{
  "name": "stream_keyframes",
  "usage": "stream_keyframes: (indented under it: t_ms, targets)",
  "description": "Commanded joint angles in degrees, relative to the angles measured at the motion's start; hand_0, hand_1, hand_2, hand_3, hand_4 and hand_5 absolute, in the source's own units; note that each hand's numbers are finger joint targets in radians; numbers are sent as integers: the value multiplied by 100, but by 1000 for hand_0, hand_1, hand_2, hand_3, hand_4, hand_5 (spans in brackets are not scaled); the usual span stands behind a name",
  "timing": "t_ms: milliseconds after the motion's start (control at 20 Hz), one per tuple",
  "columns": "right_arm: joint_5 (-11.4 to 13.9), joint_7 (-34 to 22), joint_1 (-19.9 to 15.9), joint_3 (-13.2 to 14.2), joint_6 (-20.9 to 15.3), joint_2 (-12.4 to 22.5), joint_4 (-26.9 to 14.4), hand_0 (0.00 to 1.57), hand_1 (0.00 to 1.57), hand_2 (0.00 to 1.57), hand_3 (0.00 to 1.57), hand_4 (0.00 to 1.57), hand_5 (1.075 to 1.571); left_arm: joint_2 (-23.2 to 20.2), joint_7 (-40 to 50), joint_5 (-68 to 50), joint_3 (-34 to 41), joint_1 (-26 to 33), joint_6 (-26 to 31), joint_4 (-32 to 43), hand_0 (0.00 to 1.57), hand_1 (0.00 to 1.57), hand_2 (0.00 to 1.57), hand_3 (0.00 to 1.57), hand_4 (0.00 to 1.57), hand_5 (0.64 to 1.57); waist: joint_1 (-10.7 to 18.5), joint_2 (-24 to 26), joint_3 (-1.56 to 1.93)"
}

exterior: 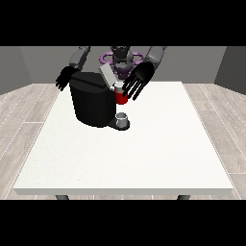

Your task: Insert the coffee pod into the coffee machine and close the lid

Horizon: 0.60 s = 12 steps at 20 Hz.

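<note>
A black coffee machine (91, 103) stands on the white table (129, 153) at the back left, with its grey lid (106, 74) tilted up. At its front a small grey cup (122, 118) sits on the machine's base. The machine's red part (120, 99) shows beside the body, with a pale round top (118, 86) that may be the coffee pod. The hand at the view's right (139, 79) hovers just right of the red part, fingers straight and spread downward, holding nothing that shows. Behind the machine's left edge hangs the hand at the view's left (65, 78), fingers relaxed.
The table's wide front and right parts lie bare of objects. Wooden floor surrounds the table; grey walls stand behind the robot (122, 57).
</note>
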State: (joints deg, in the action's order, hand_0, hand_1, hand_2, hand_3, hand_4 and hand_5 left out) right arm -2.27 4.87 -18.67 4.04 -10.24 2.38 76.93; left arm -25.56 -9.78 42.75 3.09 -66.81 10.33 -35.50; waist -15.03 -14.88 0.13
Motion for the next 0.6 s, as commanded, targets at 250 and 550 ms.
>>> stream_keyframes:
  t_ms: [250,550]
  targets:
    - [25,-7,310,-64,12,-37,-54,0,0,0,0,387,1571,138,88,65,-16,237,195,57,0,0,0,0,0,1571,82,389,-12]
    - [30,27,295,-11,-105,-81,-144,0,0,0,0,363,1571,185,180,145,-21,239,164,-104,0,0,0,0,0,1571,181,588,-12]
